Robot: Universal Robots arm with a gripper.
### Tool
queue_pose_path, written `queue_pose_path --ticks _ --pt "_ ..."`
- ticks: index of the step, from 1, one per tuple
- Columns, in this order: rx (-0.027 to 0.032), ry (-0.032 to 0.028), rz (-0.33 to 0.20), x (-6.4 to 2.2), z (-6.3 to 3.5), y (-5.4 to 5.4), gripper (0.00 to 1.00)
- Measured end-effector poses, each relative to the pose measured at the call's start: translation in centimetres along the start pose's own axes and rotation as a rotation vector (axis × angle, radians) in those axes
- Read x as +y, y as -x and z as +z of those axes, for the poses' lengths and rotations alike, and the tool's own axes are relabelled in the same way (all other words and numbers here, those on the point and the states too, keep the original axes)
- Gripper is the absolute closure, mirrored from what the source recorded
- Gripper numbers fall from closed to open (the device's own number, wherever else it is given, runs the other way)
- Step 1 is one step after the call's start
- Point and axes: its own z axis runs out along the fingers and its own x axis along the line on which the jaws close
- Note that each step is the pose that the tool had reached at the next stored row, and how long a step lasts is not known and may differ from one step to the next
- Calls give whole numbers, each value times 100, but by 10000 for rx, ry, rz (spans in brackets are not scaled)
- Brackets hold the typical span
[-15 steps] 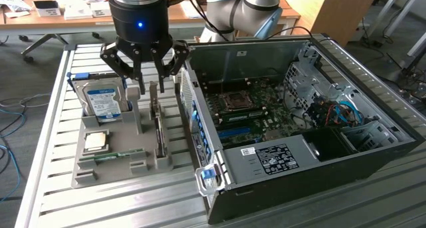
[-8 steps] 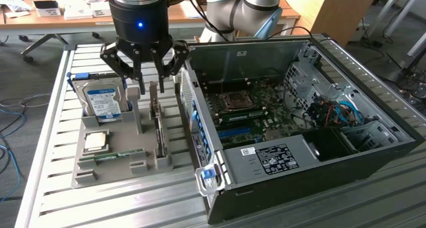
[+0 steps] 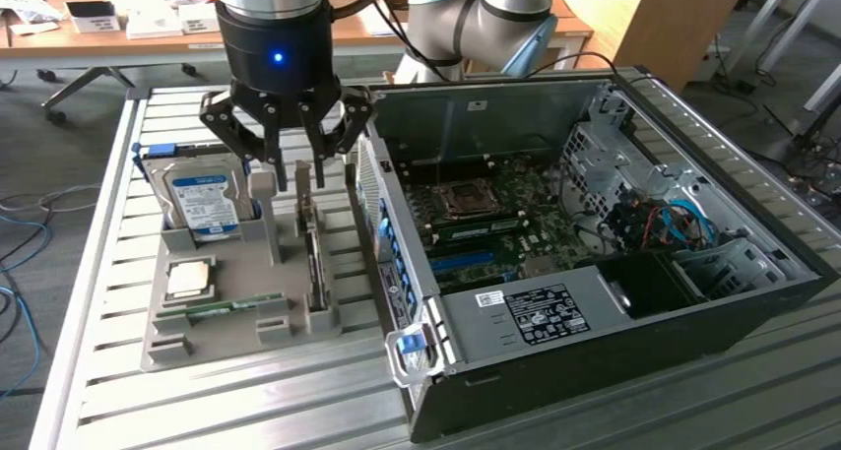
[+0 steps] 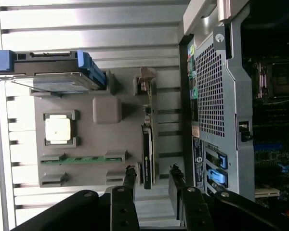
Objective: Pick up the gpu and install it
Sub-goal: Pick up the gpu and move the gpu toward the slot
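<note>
The gpu (image 3: 313,243) stands on its long edge in a slot of the grey holder tray (image 3: 247,273), between the hard drive and the open computer case. In the wrist view the gpu (image 4: 147,151) appears edge-on as a thin dark and green card. My gripper (image 3: 295,169) hangs well above the card, open, with one finger on each side of the card's line. In the wrist view the gripper (image 4: 152,172) straddles the card's edge with its black fingertips (image 4: 130,173) apart and nothing between them.
The tray (image 4: 106,139) also holds a hard drive (image 3: 200,199) with a blue-white label, a cpu (image 3: 188,278) and a memory stick (image 3: 224,305). The open computer case (image 3: 592,253) lies close on the exterior view's right, motherboard exposed. All rests on a slatted metal table (image 3: 263,401).
</note>
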Motion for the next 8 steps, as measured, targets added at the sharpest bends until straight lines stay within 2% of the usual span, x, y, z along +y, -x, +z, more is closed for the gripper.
queue_pose_path --ticks 8 --pt "1 0 0 -4 73 -2 58"
